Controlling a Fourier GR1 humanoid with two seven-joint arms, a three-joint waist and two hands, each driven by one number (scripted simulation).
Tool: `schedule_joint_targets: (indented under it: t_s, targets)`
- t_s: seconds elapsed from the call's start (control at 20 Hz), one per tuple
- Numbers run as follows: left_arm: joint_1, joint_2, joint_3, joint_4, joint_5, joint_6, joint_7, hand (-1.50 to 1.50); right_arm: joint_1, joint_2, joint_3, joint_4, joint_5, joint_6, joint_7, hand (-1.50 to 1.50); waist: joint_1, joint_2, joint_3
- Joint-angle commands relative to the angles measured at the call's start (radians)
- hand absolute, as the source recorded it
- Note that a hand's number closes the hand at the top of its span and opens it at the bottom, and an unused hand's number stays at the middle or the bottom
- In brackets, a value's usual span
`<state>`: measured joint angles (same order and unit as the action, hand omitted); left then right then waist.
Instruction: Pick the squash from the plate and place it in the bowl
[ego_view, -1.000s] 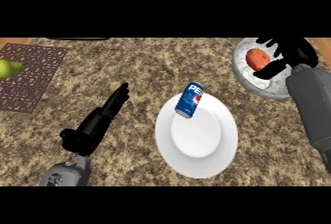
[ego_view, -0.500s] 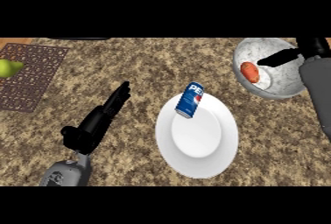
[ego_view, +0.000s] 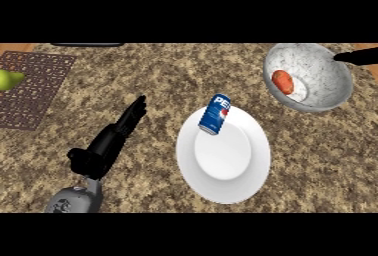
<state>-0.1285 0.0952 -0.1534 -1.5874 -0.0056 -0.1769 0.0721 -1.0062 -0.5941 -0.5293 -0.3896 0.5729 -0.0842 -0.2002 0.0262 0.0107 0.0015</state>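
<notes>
One orange squash (ego_view: 282, 81) lies inside the grey bowl (ego_view: 325, 95) near the counter's (ego_view: 148, 70) far right corner, while the white plate (ego_view: 229, 165) mid-counter carries only a blue can (ego_view: 215, 114) on its far rim. Left hand (ego_view: 111, 142) rests over the counter with fingers straight; of the right hand (ego_view: 356, 57) only a dark tip shows beside the bowl's rim, its fingers impossible to judge.

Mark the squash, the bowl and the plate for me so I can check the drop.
squash (ego_view: 282, 80): head view, middle of the orange body lying in the bowl.
bowl (ego_view: 325, 65): head view, bare speckled inner wall.
plate (ego_view: 225, 165): head view, bare white centre.
</notes>
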Motion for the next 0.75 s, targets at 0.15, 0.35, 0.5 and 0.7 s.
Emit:
schedule_joint_targets:
  t_s: [0.15, 0.35, 0.5, 0.7]
  targets:
    - [0.035, 0.011, -0.008, -0.041, -0.007, -0.010, 0.007, 0.00, 0.091, -0.202, -0.137, 0.082, -0.113, 0.072, -0.120, -1.50, 0.008, 0.005, 0.002]
    - [-0.022, -0.003, 0.016, -0.026, 0.008, 0.005, 0.049, 0.00, 0.189, -0.267, -0.208, 0.127, -0.184, 0.149, -0.225, -1.50, -0.004, 0.005, 0.003]
    - [0.022, -0.020, -0.011, -0.026, -0.010, 0.007, 0.008, 0.00, 0.217, -0.296, -0.205, 0.165, -0.184, 0.184, -0.265, -1.50, 0.009, 0.006, 0.003]
    - [-0.006, -0.008, 0.002, -0.031, -0.006, -0.002, 0.018, 0.00, 0.286, -0.355, -0.221, 0.193, -0.202, 0.309, -0.349, -1.50, 0.010, 0.009, 0.005]
